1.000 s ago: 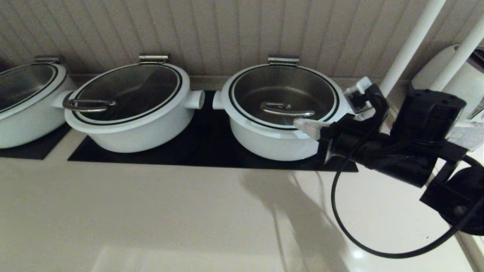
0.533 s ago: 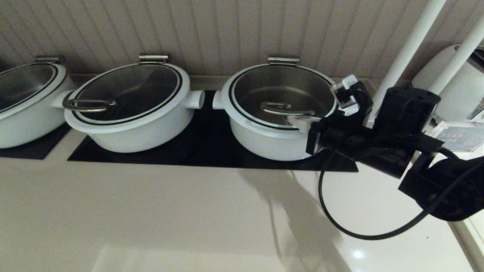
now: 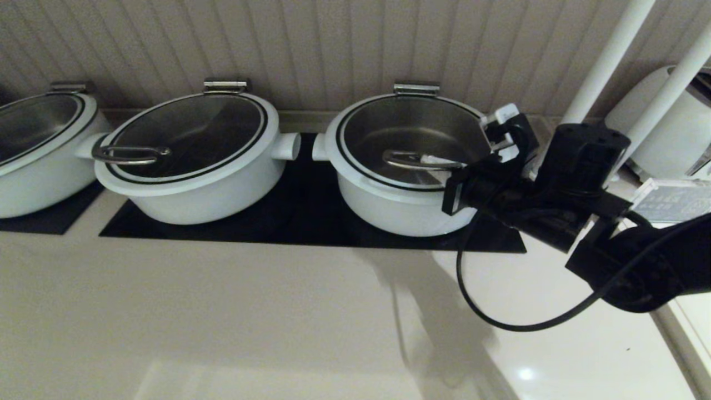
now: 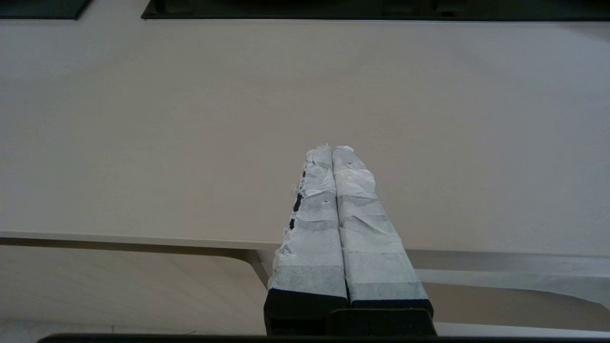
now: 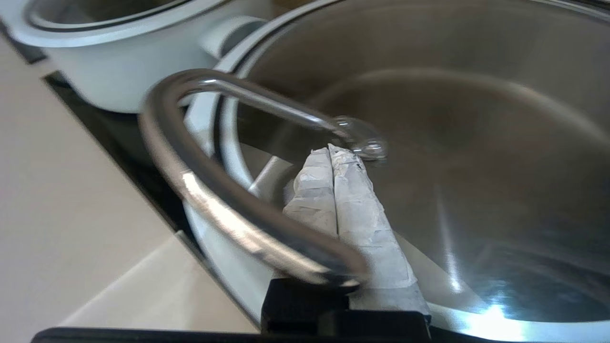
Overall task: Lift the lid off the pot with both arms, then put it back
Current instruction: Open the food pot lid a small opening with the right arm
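The pot (image 3: 400, 208) is the right-hand white pot on the black mat. The lid (image 3: 414, 130) lies on it, with its steel bar handle (image 3: 414, 161) near the front rim. My right gripper (image 3: 439, 161) reaches in from the right. It is shut, and its pale fingers are pushed through under the handle. In the right wrist view the handle (image 5: 205, 200) arches across the fingers, and the gripper's tips (image 5: 332, 151) touch the handle's far foot. The gripper holds nothing. My left gripper (image 4: 332, 150) is shut and empty above the pale counter near its front edge, out of the head view.
A like white pot (image 3: 194, 183) with a rim loop handle stands left of the task pot, and a third pot (image 3: 33, 161) is at far left. White poles (image 3: 605, 61), a white appliance (image 3: 677, 133) and a card (image 3: 669, 200) are at right. A ribbed wall stands behind.
My right arm has moved left and inward over the pot. Its shut fingers have slid from the lid's rim to under the handle.
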